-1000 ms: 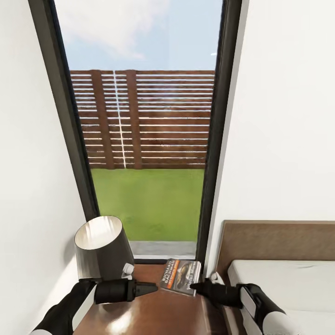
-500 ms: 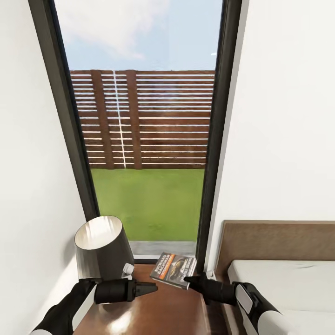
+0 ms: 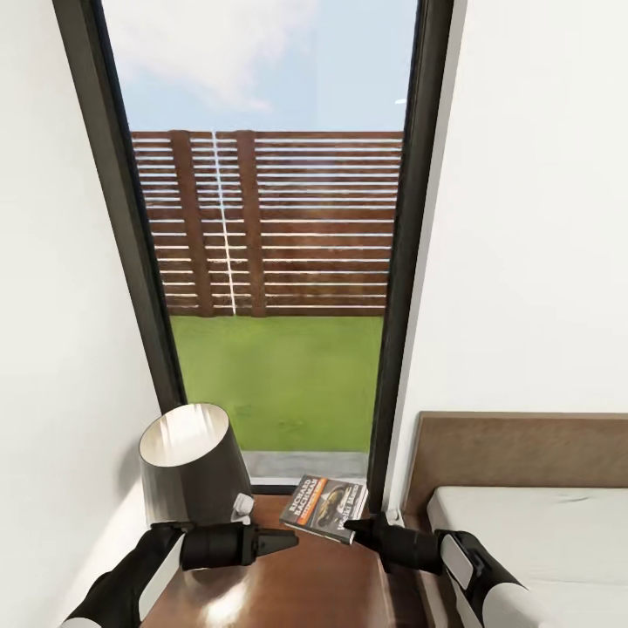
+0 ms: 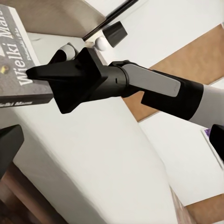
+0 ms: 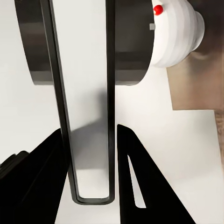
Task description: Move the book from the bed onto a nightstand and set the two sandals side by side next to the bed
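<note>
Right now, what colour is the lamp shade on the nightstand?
The lamp shade is dark grey outside, pale inside; the head view shows it best.

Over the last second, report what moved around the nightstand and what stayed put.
The right gripper carried the book leftward and toward the window, over the nightstand; it remains pinched at the book's corner. The left gripper barely moved. The lamp and bed stayed as they were.

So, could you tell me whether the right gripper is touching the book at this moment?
Touching. In the left wrist view the right gripper has its dark finger laid against the edge of the book; the head view agrees, fingertips meeting the cover's corner.
</note>
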Controlling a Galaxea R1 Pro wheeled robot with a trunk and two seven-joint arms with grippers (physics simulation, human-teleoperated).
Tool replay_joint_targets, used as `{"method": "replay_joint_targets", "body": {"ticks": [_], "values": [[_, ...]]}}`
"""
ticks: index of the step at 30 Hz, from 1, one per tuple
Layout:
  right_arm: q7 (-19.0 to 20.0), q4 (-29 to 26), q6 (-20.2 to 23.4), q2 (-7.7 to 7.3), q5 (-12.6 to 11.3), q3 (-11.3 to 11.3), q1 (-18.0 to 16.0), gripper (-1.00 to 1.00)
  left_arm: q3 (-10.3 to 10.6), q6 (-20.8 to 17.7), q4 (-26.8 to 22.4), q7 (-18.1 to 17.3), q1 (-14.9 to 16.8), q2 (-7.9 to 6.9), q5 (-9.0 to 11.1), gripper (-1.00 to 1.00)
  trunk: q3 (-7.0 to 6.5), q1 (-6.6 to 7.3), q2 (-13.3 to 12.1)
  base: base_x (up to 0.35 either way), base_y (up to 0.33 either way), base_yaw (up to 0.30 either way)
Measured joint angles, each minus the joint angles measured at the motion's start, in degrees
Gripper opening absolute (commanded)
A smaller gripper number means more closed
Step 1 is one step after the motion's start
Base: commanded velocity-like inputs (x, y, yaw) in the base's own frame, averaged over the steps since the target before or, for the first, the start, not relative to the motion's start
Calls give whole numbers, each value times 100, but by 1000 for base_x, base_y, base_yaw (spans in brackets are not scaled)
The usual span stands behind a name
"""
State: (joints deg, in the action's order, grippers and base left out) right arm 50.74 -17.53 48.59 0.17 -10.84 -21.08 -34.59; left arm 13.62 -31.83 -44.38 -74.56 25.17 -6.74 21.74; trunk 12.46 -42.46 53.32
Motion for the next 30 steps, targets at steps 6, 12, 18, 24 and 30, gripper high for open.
{"method": "replay_joint_targets", "body": {"ticks": [6, 12, 18, 24, 30], "values": [[-14, 1, -12, 4, 9, 9, 0, -100, 0, 0, 0, 0, 0, 12, 0, 100, 108, -132, 241, 0, 0, 0], [-24, 1, -25, 6, 7, 19, 0, -100, 0, 0, 0, 0, 0, 13, 0, 100, 216, -264, 482, 0, 0, 0], [-25, 1, -33, 7, 7, 22, 0, -100, 0, -4, 0, 0, 0, 16, 0, 100, 324, -396, 723, 0, 0, 0], [-24, 2, -37, 38, 7, 27, -1, -100, -1, -8, 0, 0, 0, 54, 0, 100, 432, -528, 964, 0, 0, 0], [-24, 0, -44, 41, 8, 27, -1, -100, -1, -8, 0, 0, 0, 57, 0, 100, 540, -659, 1205, 0, 0, 0]]}}
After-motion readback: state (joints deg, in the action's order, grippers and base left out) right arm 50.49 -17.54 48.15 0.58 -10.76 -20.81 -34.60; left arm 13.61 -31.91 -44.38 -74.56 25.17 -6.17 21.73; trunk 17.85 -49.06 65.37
